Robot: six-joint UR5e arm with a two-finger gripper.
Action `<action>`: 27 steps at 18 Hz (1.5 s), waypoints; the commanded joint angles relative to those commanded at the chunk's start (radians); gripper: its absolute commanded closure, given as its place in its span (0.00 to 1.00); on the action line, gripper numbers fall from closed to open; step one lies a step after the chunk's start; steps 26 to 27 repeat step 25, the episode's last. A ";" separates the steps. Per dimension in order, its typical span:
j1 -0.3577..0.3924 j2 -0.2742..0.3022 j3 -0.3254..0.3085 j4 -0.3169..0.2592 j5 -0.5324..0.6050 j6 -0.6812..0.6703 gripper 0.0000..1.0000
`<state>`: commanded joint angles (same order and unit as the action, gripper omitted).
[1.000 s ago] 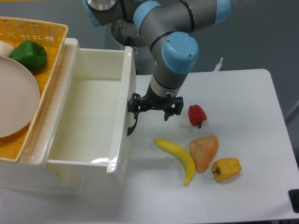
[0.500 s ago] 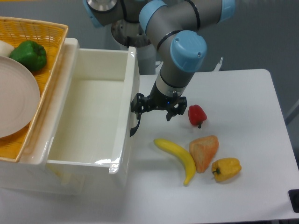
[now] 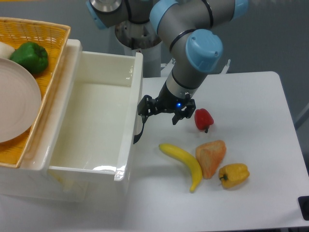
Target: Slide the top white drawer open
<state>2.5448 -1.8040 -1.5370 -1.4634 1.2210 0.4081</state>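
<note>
Top white drawer (image 3: 91,121) stands pulled well out of the white cabinet (image 3: 72,48) at the left of the table (image 3: 251,193), its glossy interior fully exposed and bare. Its front panel runs from upper right to lower left along the drawer's right side, and the curved black handle (image 3: 139,133) projects from that panel toward the table surface. The gripper (image 3: 161,112) sits just beside the front panel, at the upper end of the handle, with one black finger close against the handle and the other out toward the red pepper (image 3: 203,119). The jaws stand spread apart; whether the near finger actually touches the handle cannot be told from this view. A small blue light shows on the gripper body. The grey arm with its blue joint caps (image 3: 204,48) descends to the gripper from the top of the frame. On the table to the right of the drawer lie a banana (image 3: 183,162), an orange wedge-shaped item (image 3: 211,157) touching the banana, and a yellow pepper (image 3: 234,174) just beside that item. On top of the cabinet rests a yellow woven basket (image 3: 53,58) holding a pale plate (image 3: 14,106) and a green pepper (image 3: 30,57).
</note>
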 joint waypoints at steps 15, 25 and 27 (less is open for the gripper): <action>0.077 -0.003 0.014 0.012 0.161 0.593 0.00; 0.078 -0.052 0.012 0.064 0.265 0.750 0.00; 0.078 -0.052 0.012 0.064 0.265 0.750 0.00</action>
